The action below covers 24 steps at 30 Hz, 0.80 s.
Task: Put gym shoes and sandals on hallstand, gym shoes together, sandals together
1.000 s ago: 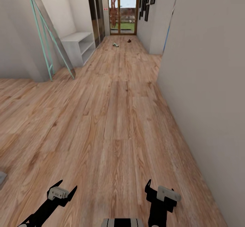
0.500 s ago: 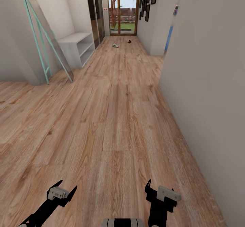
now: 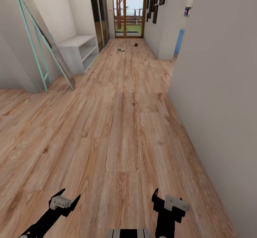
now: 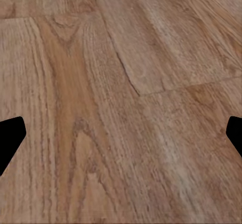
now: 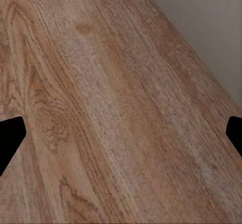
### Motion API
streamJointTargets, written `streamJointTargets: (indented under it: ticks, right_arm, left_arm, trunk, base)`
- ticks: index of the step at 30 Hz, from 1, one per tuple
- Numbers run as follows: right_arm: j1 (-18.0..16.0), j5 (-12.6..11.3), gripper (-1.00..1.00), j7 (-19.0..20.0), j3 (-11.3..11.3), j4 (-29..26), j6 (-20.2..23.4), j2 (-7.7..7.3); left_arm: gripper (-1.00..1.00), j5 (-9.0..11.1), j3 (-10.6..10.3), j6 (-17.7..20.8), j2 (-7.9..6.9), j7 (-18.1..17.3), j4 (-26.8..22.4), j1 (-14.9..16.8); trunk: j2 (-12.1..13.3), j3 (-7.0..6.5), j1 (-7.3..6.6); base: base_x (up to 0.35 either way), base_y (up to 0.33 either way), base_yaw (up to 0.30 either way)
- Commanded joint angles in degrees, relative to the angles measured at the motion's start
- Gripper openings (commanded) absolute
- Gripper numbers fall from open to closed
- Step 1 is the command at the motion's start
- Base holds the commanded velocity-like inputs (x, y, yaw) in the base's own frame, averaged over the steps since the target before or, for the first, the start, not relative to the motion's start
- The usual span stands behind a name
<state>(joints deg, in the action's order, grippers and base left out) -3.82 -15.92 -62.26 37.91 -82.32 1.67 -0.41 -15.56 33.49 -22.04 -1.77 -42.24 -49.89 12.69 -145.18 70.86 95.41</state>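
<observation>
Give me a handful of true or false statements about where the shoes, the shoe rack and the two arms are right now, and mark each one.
1. The shoe rack stands against the left wall of the corridor. True.
2. A shoe already sits on the rack's top. False: the top is bare, and the small shapes of shoes lie on the floor far down the corridor, near the glass door.
3. The left gripper holds a sandal. False: its jaws stand open with nothing between them.
4. The right gripper hangs over bare wood floor beside the right wall. True.
5. A teal-framed mirror leans at the left. True.
</observation>
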Motion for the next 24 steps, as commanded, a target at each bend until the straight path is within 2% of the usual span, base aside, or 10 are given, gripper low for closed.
streamJointTargets:
  ticks: [1,24]
  right_arm:
    - [-0.1,-0.3,1.0,-0.3,0.1,-0.1,0.2,-0.04]
    - [-0.1,-0.3,1.0,-0.2,0.1,0.0,0.2,-0.07]
  left_arm:
    - [1.0,-0.5,0.2,-0.3,0.04,-0.2,0.0,0.1]
    - [1.0,-0.4,0.3,-0.3,0.02,-0.1,0.0,0.1]
  trunk:
    - [0.0,-0.02,0.02]
    - [0.0,-0.64,0.02]
  base:
    - [0.326,0.0,0.0]
    - [0.326,0.0,0.0]
